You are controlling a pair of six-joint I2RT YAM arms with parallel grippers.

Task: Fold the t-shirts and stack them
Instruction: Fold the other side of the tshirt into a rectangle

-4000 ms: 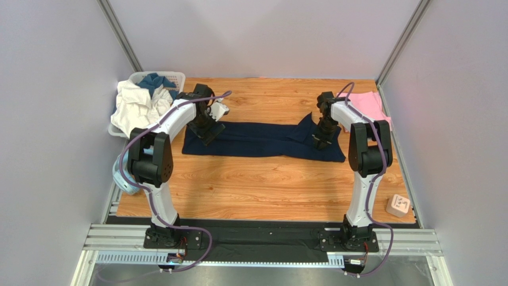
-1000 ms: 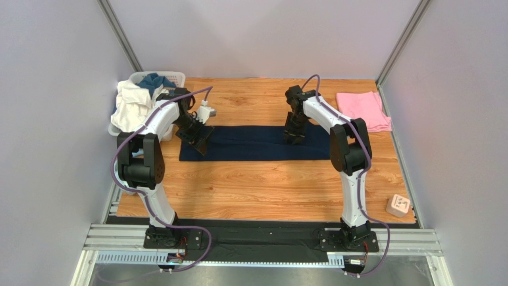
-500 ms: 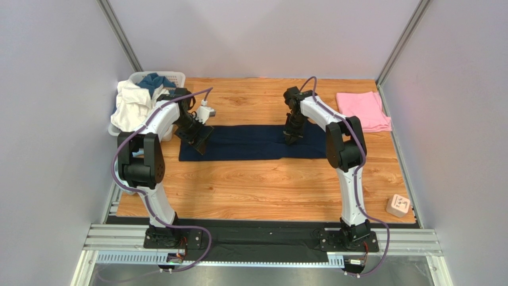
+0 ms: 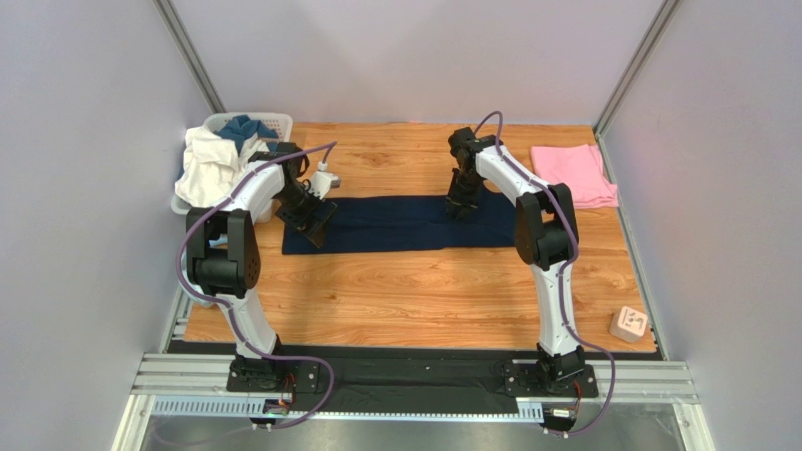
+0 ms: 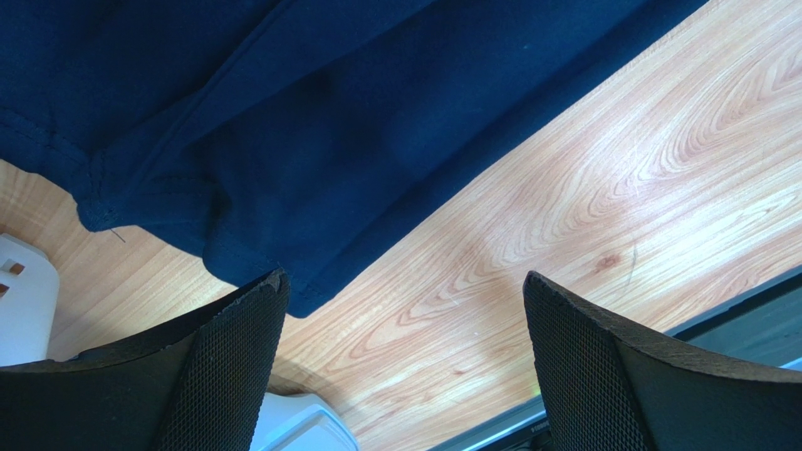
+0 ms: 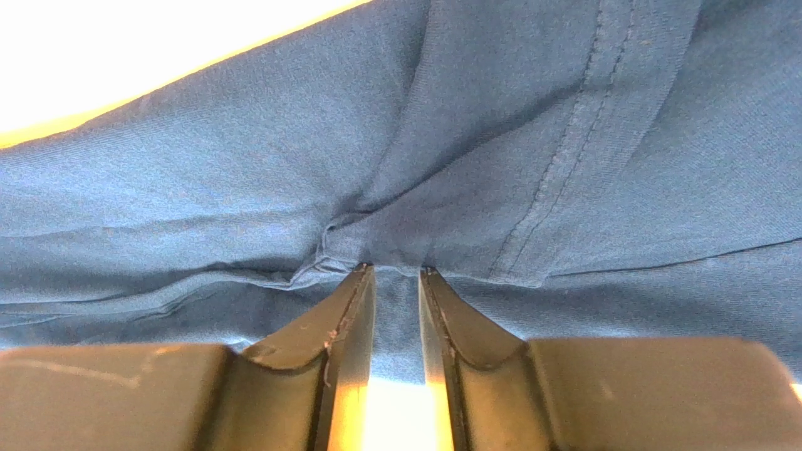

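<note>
Three grey walls, wood tabletop — left hand agape, right hand — hold unclear.

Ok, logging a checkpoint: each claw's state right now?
Left claw: open, empty, above the dark navy cloth t-shirt.
Right claw: nearly closed at a fold of it; grip cannot be told.

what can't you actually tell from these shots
- Right wrist view: whether the right gripper pinches the navy t-shirt or only touches it; the cloth bunches where the jaws end.
- Top view: the marks on the small box, too small.
- Left wrist view: what the white object is, cut off by the edge.
</note>
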